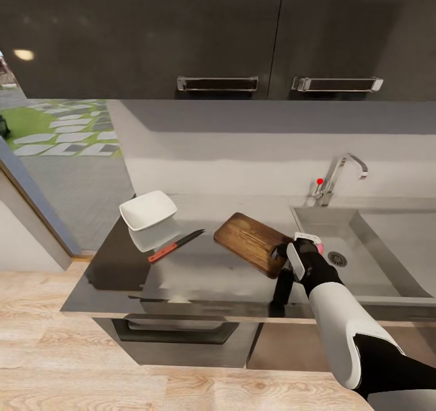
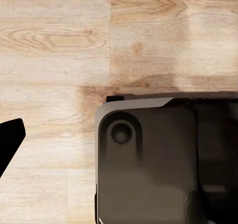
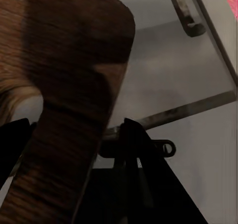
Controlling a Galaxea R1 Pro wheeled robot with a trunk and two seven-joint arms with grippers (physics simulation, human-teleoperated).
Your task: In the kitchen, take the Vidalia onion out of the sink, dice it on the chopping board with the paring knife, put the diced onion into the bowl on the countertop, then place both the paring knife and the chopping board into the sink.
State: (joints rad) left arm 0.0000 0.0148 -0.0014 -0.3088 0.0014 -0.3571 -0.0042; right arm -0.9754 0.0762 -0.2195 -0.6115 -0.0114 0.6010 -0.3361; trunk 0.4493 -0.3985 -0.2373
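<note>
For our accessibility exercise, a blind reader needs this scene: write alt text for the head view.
The right gripper grips the near corner of the chopping board, lifted at a tilt over the countertop beside the sink. Left of the board lie the paring knife and the white bowl.

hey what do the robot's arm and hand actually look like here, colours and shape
In the head view the right arm has a smooth white rounded shell along the forearm, with black sections at the wrist and near the elbow. The right hand is black with a white panel on top. The right wrist view shows its fingers as flat black tapered blades. No cables or markings are visible.
</note>
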